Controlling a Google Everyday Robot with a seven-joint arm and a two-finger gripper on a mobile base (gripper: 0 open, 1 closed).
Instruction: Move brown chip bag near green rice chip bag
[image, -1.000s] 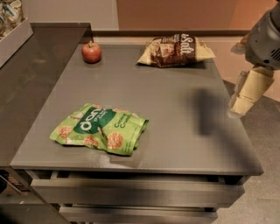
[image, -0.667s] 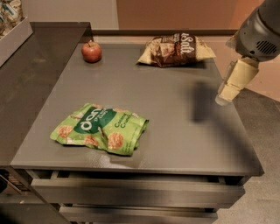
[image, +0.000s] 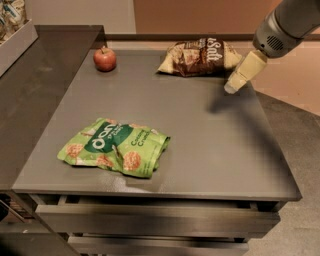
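the gripper hung over the far right part of the grey table, just beside the right end of the brown chip bag and not touching it. a second before, it had been out past the table's right edge and nearer the front; since then it had swung inward and toward the back, closing on the bag. its shadow had travelled with it and now lay on the tabletop just in front of the bag. whether the gripper was spread or pressed together could not be told, as it showed only as one cream shape below the grey arm. the brown chip bag lay flat at the back edge, where it had been before. the green rice chip bag lay well apart from it, near the front left, also unmoved. the apple stayed at the back left corner.
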